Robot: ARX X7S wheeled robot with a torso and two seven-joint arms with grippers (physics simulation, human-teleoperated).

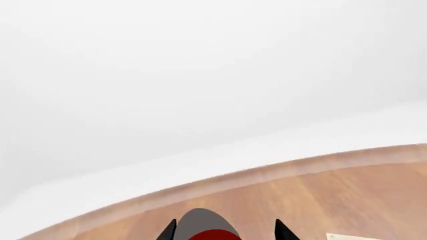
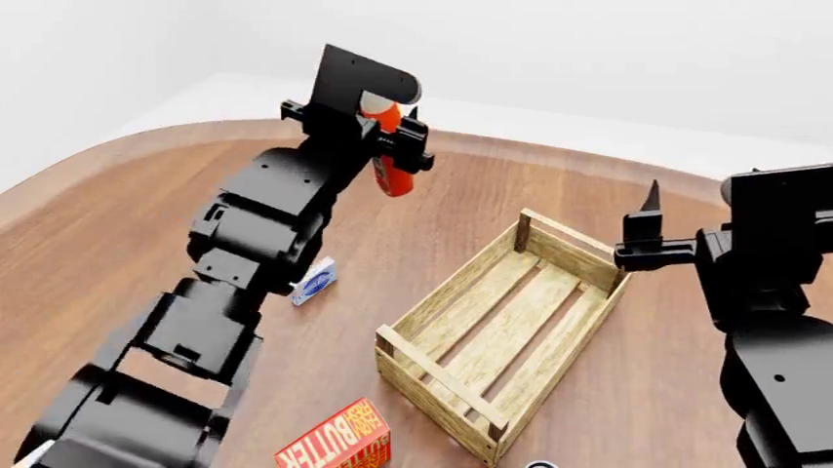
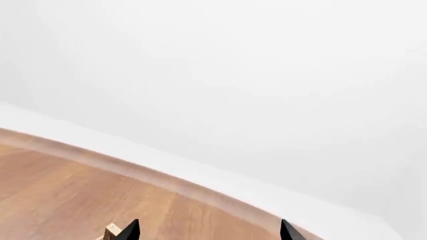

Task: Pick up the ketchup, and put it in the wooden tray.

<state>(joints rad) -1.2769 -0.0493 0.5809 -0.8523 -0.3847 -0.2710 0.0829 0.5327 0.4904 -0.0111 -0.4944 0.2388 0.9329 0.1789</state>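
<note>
The ketchup [image 2: 389, 156], an orange-red bottle with a white cap, hangs in the air above the far left of the table, and my left gripper [image 2: 380, 132] is shut on it. In the left wrist view its grey-shaded cap and red body [image 1: 203, 227] show between the black fingertips [image 1: 169, 232]. The wooden tray [image 2: 430, 382], a pale slatted crate, sits on the table to the right of and nearer than the bottle. My right gripper [image 2: 647, 226] hovers by the tray's far right corner, open and holding nothing. One corner post of the tray [image 3: 112, 231] shows beside its fingertip [image 3: 131, 231].
A red-yellow butter box [image 2: 336, 439] lies at the near edge left of the tray. A small blue-white packet [image 2: 314, 281] lies beside my left arm. The curved edge of the wooden table [image 2: 547, 156] runs along the back, with a white floor beyond it.
</note>
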